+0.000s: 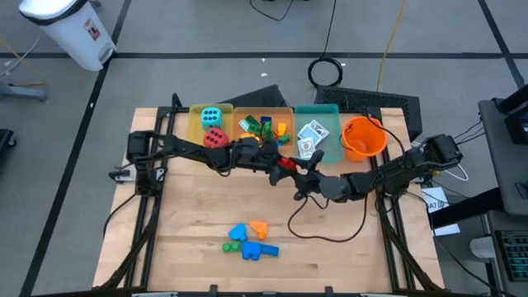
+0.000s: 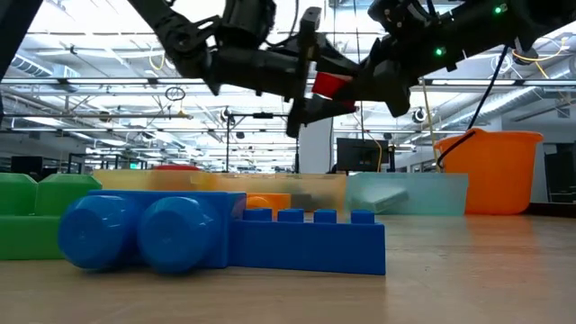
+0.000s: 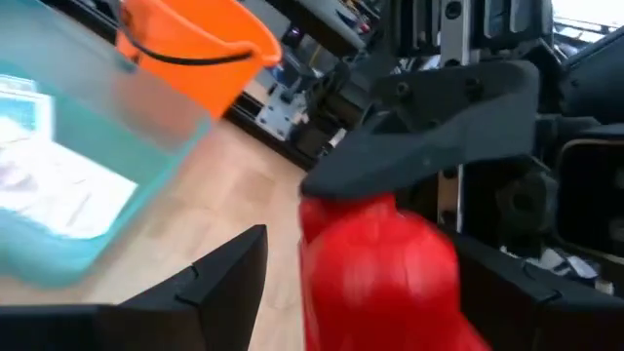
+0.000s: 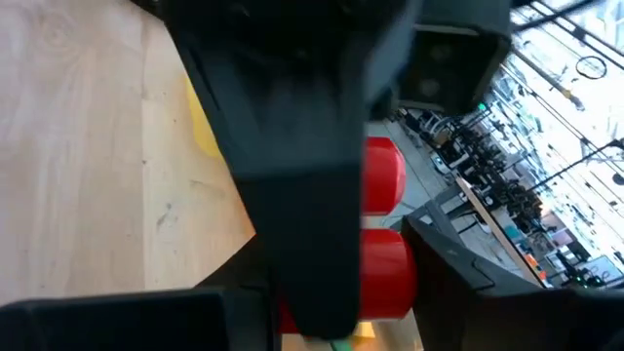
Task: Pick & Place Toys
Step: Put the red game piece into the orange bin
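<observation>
Overhead, the red brick [image 1: 285, 162] is only a speck between the two grippers, just in front of the orange tray [image 1: 286, 110]. Up close, the left wrist view shows it as a glossy red block [image 3: 375, 268] with rounded studs, sitting between the left gripper's [image 3: 361, 292] spread fingers with a gap on one side, while a right finger [image 3: 429, 146] presses on its top. Seen from the right wrist, two round red studs [image 4: 382, 229] show, and the right gripper [image 4: 322, 292] pinches the brick. Level with the table, the brick [image 2: 330, 85] hangs in the air in front of that tray [image 2: 270, 200], with blue bricks [image 2: 225, 232] large in the foreground.
</observation>
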